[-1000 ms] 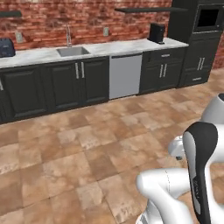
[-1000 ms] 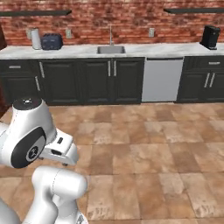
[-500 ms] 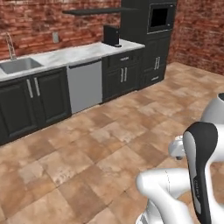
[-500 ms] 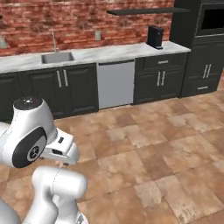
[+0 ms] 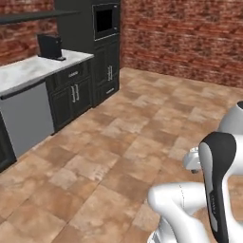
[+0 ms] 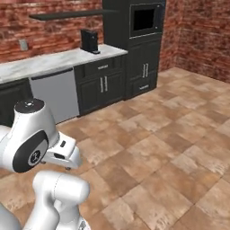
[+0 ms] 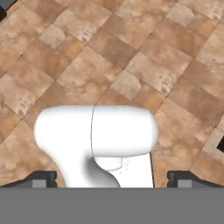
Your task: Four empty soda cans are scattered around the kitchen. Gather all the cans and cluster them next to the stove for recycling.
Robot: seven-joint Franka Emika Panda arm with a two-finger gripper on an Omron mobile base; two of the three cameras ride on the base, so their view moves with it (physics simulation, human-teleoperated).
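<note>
The soda cans and the stove are out of view. In the hand view my gripper (image 7: 113, 180) points down at the brown tiled floor (image 7: 144, 65), its two dark fingertips (image 7: 41, 179) standing wide apart, open and holding nothing. The white arm (image 6: 31, 141) is folded close over the base. The kitchen around me has dark cabinets, red brick walls and a white marble counter (image 5: 33, 71) (image 6: 54, 60).
A stainless dishwasher front (image 5: 26, 118) (image 6: 56, 94) sits under the counter. A black appliance (image 5: 50, 46) (image 6: 90, 40) stands on the counter's end. A tall dark cabinet holds a wall oven (image 5: 105, 21) (image 6: 144, 19). Open tiled floor (image 5: 142, 123) stretches toward the brick wall (image 5: 190, 38).
The whole picture has slid left as the base turned right: the sink has left the views, and the oven cabinet and a side brick wall have come in. The arm keeps its pose.
</note>
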